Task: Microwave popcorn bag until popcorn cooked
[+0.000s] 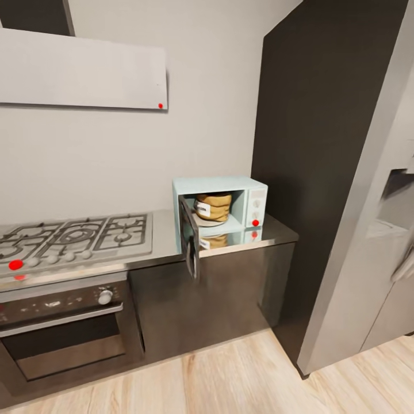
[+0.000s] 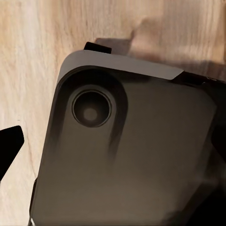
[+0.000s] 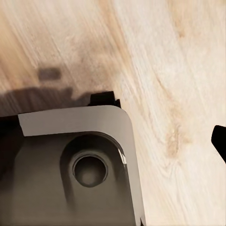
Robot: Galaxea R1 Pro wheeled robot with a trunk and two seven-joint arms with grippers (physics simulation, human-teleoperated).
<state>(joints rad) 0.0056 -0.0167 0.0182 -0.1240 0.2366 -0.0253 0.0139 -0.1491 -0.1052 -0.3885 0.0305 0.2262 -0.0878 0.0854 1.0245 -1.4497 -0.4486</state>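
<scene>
The mint-blue microwave [image 1: 253, 192] stands on the glossy grey countertop [image 1: 277, 233] against the wall, in the head view. Its dark glass door [image 1: 190, 237] hangs wide open toward me. The mustard-tan popcorn bag [image 1: 213, 207] sits upright inside the cavity, its white label facing left. I cannot make out any popcorn. In the wrist views my left gripper [image 2: 113, 146] and right gripper [image 3: 113, 141] hang over the robot's dark base and the wooden floor. One black fingertip [image 2: 9, 146] shows at the frame's edge, and another fingertip [image 3: 220, 140] likewise, with nothing between the fingers.
A steel gas hob [image 1: 75, 236] lies left of the microwave, above a dark oven [image 1: 63, 328] and below a flat grey hood [image 1: 80, 72]. A tall dark cabinet [image 1: 316, 144] and a grey fridge [image 1: 368, 270] stand at the right. Wooden floor [image 1: 230, 379] lies in front.
</scene>
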